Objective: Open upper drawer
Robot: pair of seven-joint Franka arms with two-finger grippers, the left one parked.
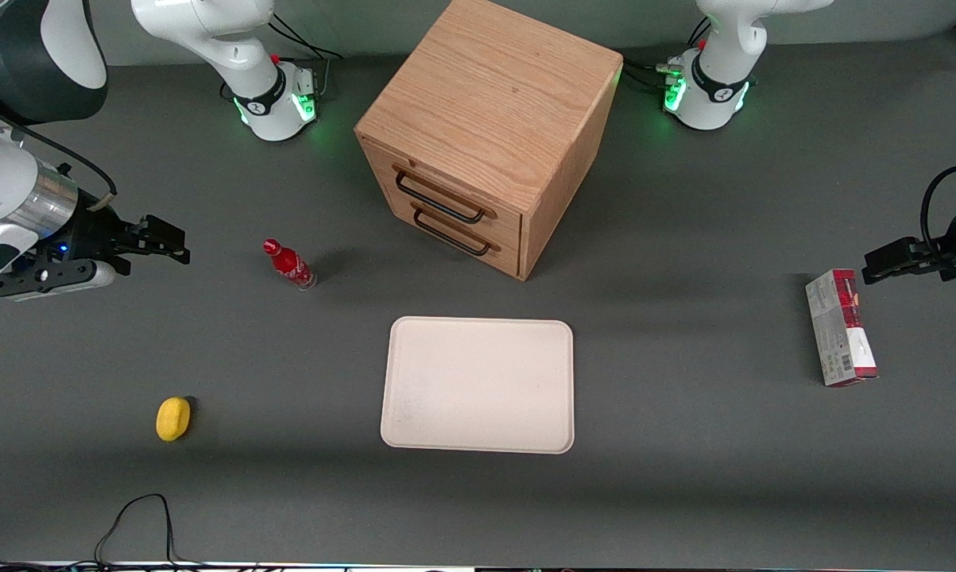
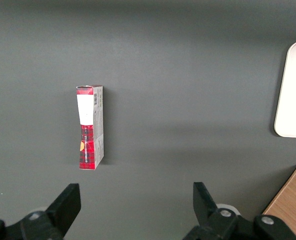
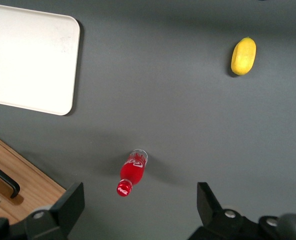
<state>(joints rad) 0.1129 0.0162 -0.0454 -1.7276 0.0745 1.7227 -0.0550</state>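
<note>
The light oak cabinet stands at the middle of the table. Its upper drawer is shut, with a long black bar handle; the like lower drawer sits below it. My right gripper is open and empty, well above the table toward the working arm's end, far off sideways from the cabinet. In the right wrist view my gripper hangs open over the bare table, with a corner of the cabinet and one end of a black handle at the frame's edge.
A small red soda bottle stands between my gripper and the cabinet; it also shows in the right wrist view. A white tray lies in front of the drawers. A yellow lemon and a red-grey carton lie near the table's ends.
</note>
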